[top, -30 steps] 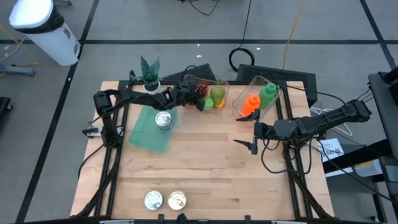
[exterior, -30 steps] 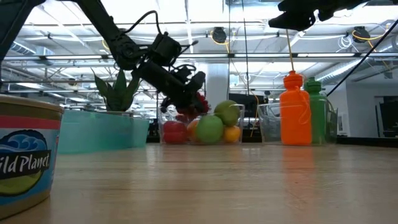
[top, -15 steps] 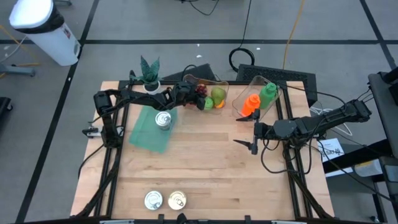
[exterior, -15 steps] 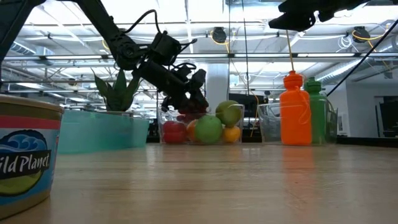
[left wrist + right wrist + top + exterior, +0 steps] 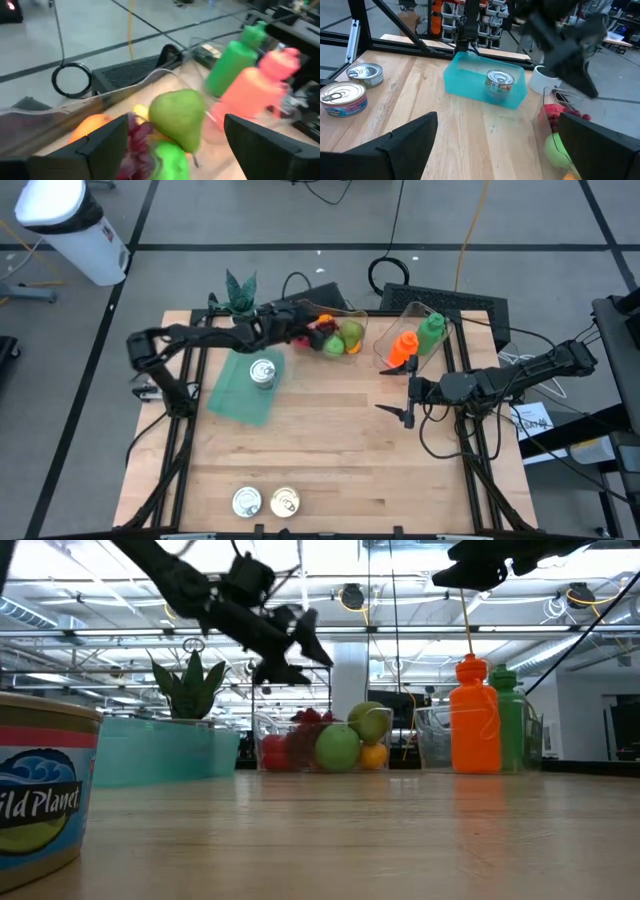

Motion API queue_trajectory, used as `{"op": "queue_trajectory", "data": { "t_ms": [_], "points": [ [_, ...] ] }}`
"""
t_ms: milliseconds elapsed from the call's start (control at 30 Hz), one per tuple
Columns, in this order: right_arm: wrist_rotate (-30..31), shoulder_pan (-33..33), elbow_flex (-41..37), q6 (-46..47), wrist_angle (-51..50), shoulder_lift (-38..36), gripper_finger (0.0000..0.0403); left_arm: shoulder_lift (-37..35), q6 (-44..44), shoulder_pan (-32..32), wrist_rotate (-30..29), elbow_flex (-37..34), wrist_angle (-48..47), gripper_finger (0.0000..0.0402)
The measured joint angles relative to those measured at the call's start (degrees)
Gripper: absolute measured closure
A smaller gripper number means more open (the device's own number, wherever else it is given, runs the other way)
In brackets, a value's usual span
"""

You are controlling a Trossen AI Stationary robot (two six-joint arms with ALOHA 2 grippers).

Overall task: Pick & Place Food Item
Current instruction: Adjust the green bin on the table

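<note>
I see two tuna cans (image 5: pixel 265 501) at the table's (image 5: pixel 330 450) near edge. Mid-table, my right gripper (image 5: pixel 408 402) waits, fingers wide apart, holding nothing. Further back, a can sits in the teal tray (image 5: pixel 240 388). At the far edge, grapes (image 5: pixel 305 735) lie in the clear fruit bin (image 5: pixel 335 330) (with pear and apple); my left gripper (image 5: pixel 290 645) hovers above it, fingers open and empty.

Even, bright overhead light falls on the bench (image 5: pixel 330 450), with soft, faint shadows. In the low view ceiling lamps (image 5: pixel 420 585) glare and the near can (image 5: pixel 40 790) is cut off by the left edge. The left wrist view is motion-blurred throughout.
</note>
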Motion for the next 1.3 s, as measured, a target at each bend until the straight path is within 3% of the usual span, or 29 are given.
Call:
{"op": "queue_trajectory", "data": {
  "t_ms": [300, 467, 600, 767, 900, 1167, 1300],
  "points": [
    [-0.01, 0.01, 0.00, 0.03, -0.50, 0.00, 0.0008, -22.05, 8.03, -1.90, 12.96, 0.02, -35.24, 0.0060],
    [-0.01, 0.02, 0.00, 0.03, -0.63, 0.00, 0.0008, -32.28, 5.53, -11.58, 6.12, 0.02, -56.55, 0.0066],
    [-0.01, 0.01, 0.00, 0.03, -0.61, 0.00, 0.0008, -36.80, -6.05, -22.79, 0.16, -2.64, -68.30, 0.0066],
    [-0.01, 0.01, 0.00, 0.05, -0.55, 0.00, 0.0008, -41.11, -20.65, -33.60, -9.60, -10.79, -70.59, 0.0066],
    [-0.01, 0.00, 0.00, 0.07, 0.39, 0.00, 0.0008, -41.34, -28.38, -38.26, -16.73, -16.68, -69.94, 0.0066],
    [-0.03, 0.02, 0.00, 1.13, 0.74, 0.00, 0.0008, -37.26, -32.92, -40.88, -9.03, -24.34, -62.40, 0.0066],
    [-0.03, 0.02, 0.00, 1.13, 0.74, 0.00, 0.0008, -34.76, -33.26, -42.10, -8.99, -25.50, -55.89, 0.0066]
  ]
}}
